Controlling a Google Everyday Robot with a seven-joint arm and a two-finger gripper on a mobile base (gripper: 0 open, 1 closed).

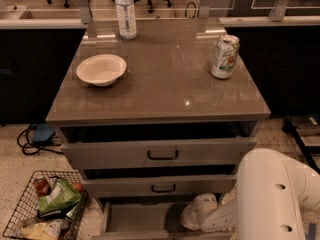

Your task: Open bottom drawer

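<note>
The grey cabinet has three drawers. The bottom drawer (140, 219) is pulled out toward the camera, and its grey interior shows at the lower edge of the camera view. Its front and handle are cut off by the frame's bottom edge. The middle drawer (162, 187) and the top drawer (162, 154) stand slightly out, each with a black bar handle. My gripper (192, 219) reaches in from the right, low over the right side of the bottom drawer. Its white wrist hides the fingertips.
On the cabinet top (165, 84) stand a white bowl (101, 69), a clear bottle (125, 11) and a can (224, 57). A wire basket (42, 206) of snack packs sits on the floor at the left. My white arm (275, 194) fills the lower right.
</note>
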